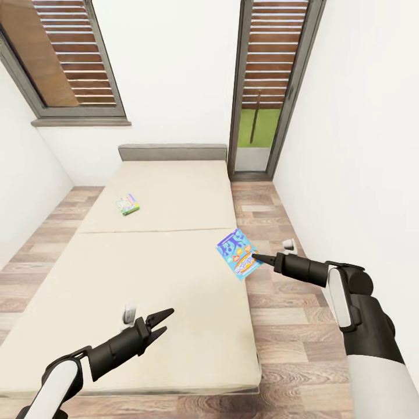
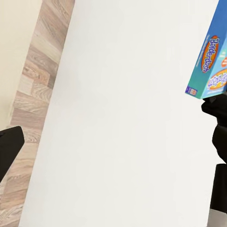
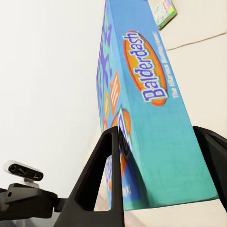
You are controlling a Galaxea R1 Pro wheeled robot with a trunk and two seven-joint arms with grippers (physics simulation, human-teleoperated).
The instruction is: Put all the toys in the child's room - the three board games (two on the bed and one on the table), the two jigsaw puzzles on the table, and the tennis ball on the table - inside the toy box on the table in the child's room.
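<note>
While the right gripper (image 1: pixel 256 256) clamps the blue board game (image 1: pixel 238 252) between its two fingers (image 3: pixel 105 166), the box stands lifted at the bed's (image 1: pixel 145 279) near right edge, its "Balderdash" spine running along the jaws. Beyond its tips, the green-edged board game (image 1: pixel 128 204) lies flat on the mattress. Lower and apart, the left gripper (image 1: pixel 163 323) hovers over the bed, fingers parted and empty.
</note>
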